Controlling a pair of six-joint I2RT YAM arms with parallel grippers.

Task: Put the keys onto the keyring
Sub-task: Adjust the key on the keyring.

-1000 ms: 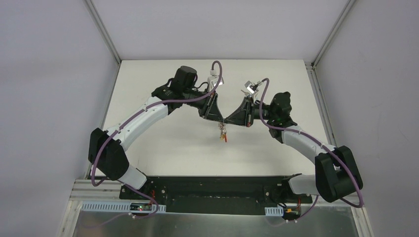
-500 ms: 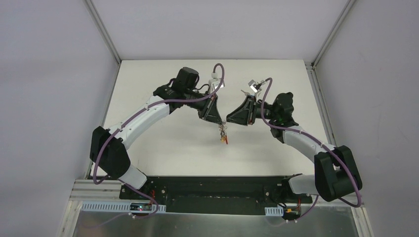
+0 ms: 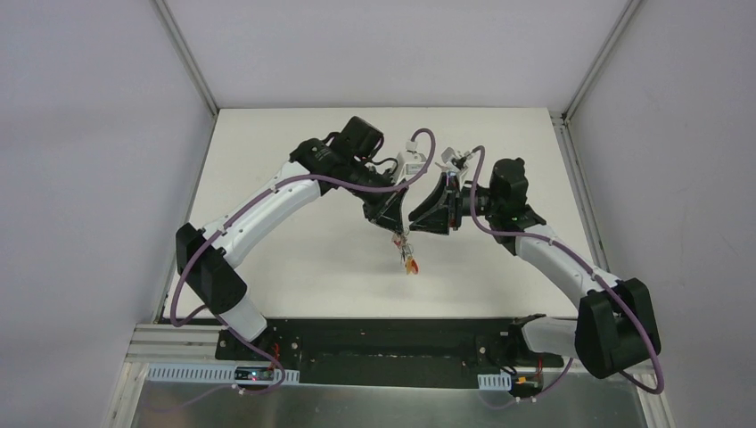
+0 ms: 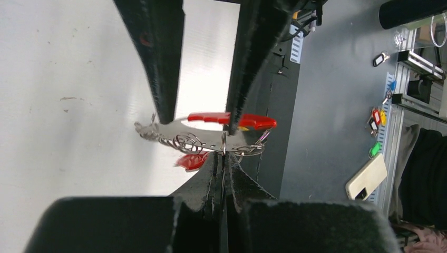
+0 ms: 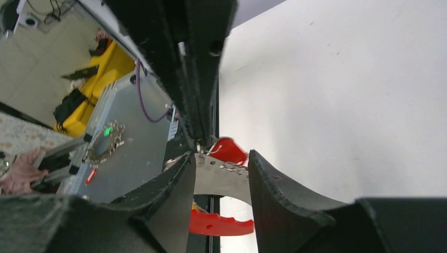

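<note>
Top view: a white worktop (image 3: 294,259) is enclosed by grey walls (image 3: 89,178). The left gripper (image 3: 399,234) and right gripper (image 3: 417,223) are seen tip to tip above centre, with one keyring (image 3: 404,248) hung beneath.

Left wrist view: the left gripper is pinched tight on a keyring clip. Of the keys (image 4: 192,161), two red tags and a bit of yellow are made out; the count cannot be told.

Right wrist view: the right gripper is parted moderately, with the grey half between its fingers; contact is unclear.
</note>
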